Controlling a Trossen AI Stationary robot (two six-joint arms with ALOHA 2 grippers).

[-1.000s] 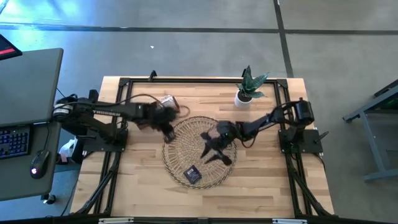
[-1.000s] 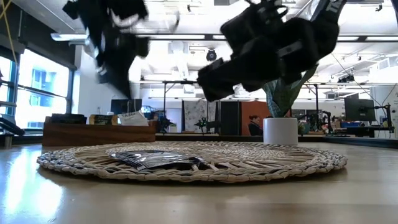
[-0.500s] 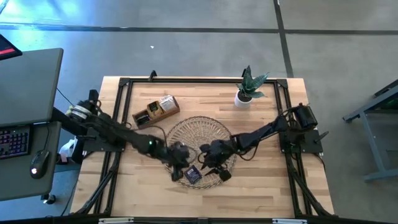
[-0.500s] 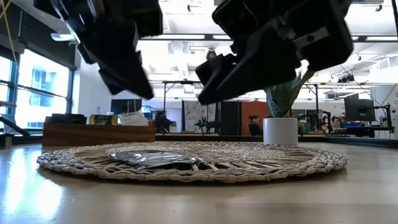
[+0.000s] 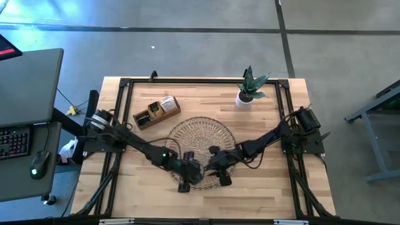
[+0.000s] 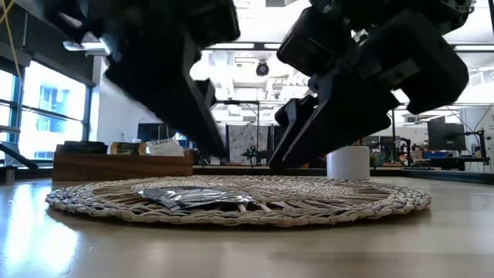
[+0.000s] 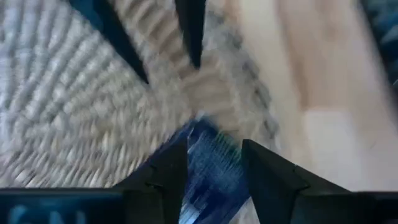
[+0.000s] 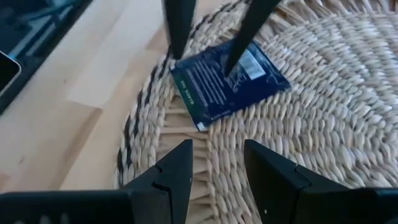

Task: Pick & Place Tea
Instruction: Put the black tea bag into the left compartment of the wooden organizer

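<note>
From above, the left gripper (image 5: pixel 187 175) and right gripper (image 5: pixel 220 173) are seen at the wicker tray's (image 5: pixel 200 128) near rim, the sachet hidden beneath them.

At table height, the tea sachet (image 6: pixel 193 197) is seen lying flat on the weave.

In the left wrist view, parted fingers straddle its corner.

In the right wrist view, the fingers are spread and empty; the sachet (image 8: pixel 227 81) lies diagonally. It is judged light, flimsy and slippery, best pinched at an edge.

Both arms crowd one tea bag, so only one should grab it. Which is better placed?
Left. The left claw is open right over the dark tea bag, fingers either side. The right claw is open but short of it.
</note>
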